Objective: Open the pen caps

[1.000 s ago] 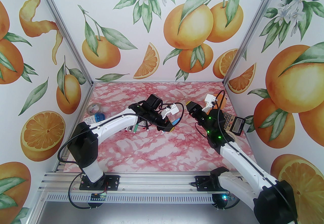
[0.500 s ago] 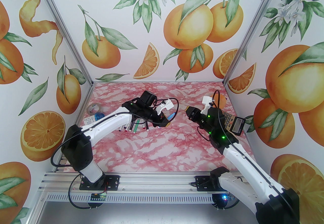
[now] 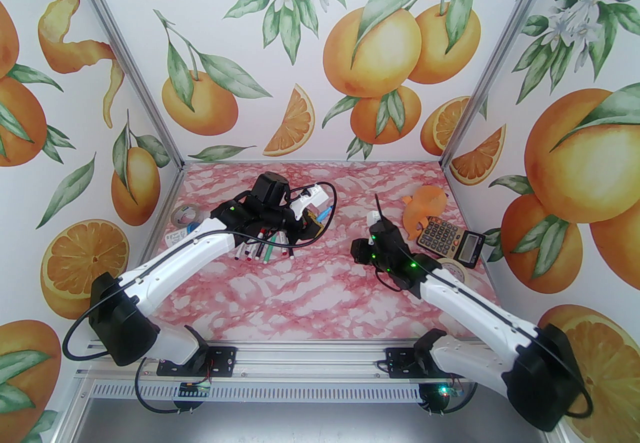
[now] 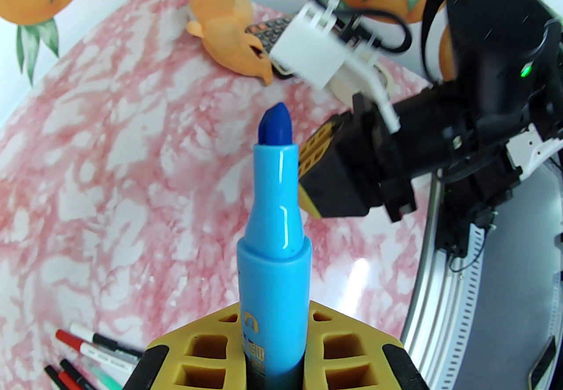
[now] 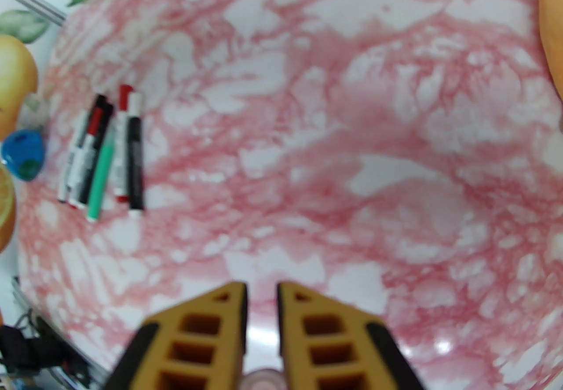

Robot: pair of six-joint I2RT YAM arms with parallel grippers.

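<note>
My left pincer (image 4: 275, 313) grips the light-blue plastic marker pen (image 4: 272, 185), its dark-blue tip bare, so I judge one cap off; my right pincer (image 5: 261, 291) is clenched, on what I cannot tell. The bunched slim white, green and black pens (image 5: 103, 155) look capped, lying at the left of the pink-marbled table (image 5: 352, 115) between orange-printed walls (image 3: 320, 56).

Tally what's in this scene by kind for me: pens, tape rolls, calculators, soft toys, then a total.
Pens: 7, six lying together plus the blue pen in the left gripper
Tape rolls: 2
Calculator: 1
Orange soft toy: 1
Total: 11
</note>
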